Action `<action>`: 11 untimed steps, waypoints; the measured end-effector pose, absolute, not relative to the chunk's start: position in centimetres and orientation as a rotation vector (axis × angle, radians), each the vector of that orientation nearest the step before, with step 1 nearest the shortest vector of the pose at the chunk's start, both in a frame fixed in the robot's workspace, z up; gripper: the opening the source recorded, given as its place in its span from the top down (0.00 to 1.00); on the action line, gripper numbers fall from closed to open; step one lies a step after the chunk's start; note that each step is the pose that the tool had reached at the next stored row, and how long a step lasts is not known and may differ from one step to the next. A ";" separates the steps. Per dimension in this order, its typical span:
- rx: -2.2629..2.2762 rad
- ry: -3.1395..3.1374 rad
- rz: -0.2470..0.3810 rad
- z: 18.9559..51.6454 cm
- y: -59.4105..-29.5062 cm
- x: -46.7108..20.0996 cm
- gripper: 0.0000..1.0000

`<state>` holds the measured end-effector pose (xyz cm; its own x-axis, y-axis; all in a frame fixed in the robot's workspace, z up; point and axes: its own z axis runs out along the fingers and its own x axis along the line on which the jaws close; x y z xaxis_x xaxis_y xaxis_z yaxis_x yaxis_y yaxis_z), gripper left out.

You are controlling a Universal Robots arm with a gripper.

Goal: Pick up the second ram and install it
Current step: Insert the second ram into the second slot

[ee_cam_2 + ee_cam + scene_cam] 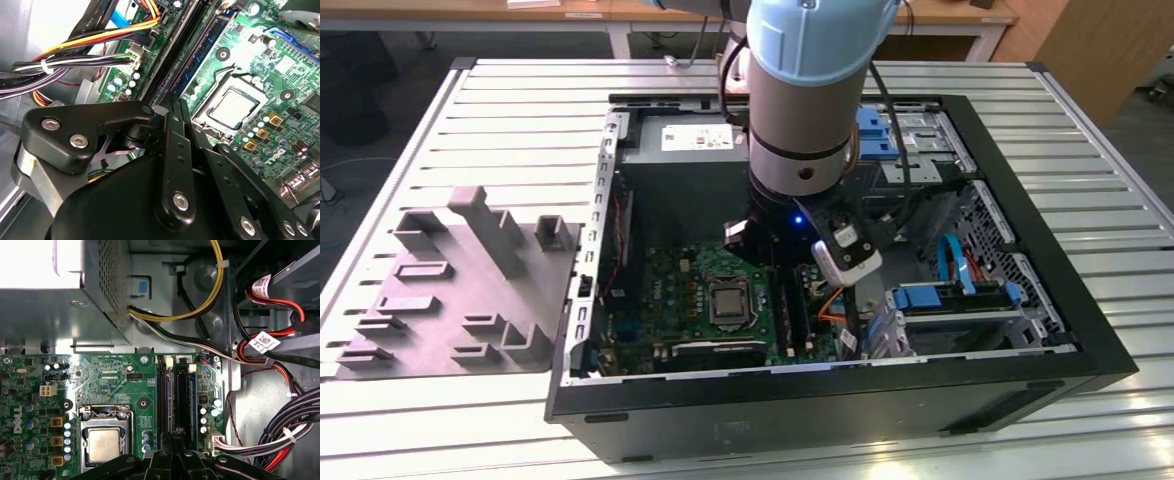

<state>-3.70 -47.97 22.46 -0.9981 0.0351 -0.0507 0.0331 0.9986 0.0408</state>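
Past the processor socket [102, 442] and a black slot [164, 400], the memory stick [185, 400] stands on edge in its own slot, its long axis running from the claw [173, 437] toward the power supply [50, 305], so it probably needs a straight, even downward push until the end clips [192, 368] close, though I cannot tell whether the claw is pinching it.

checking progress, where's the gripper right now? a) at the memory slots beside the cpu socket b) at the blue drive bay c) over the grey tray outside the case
a: in the first wrist view the gripper sits at the memory slots, right beside the cpu socket.
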 end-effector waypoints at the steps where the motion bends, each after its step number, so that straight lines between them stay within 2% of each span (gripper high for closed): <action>1: 0.053 3.089 0.062 22.5 -48.0 -3.7 0.88; 11: 0.053 3.089 0.062 22.3 -48.0 -3.7 0.88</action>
<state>-3.71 -47.97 22.28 -0.9981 0.0351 -0.0507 0.0331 0.9986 0.0408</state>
